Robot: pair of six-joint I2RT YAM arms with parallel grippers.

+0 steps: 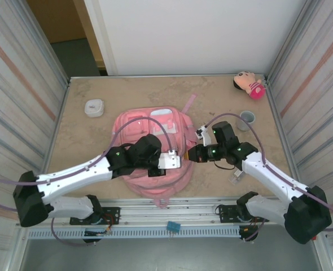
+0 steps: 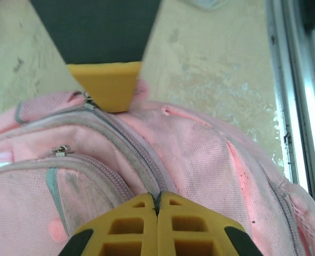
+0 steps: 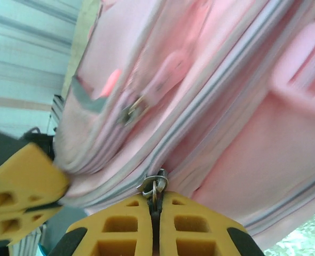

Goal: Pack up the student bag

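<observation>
- A small white tub sits on the left of the table.
- The left gripper is closed, pinching the backpack at a zipper seam.
- The backpack lies flat mid-table, near the front edge.
- The right gripper is clamped on a metal zipper pull at the bag's right side.
- A grey cup and a pink doll sit far right.

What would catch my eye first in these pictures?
A big pink student bag lies in the middle of the table. The right hand pinches a metal zipper pull, and the left hand grips the bag's fabric. A small pink plush doll lies in the far right corner.
</observation>
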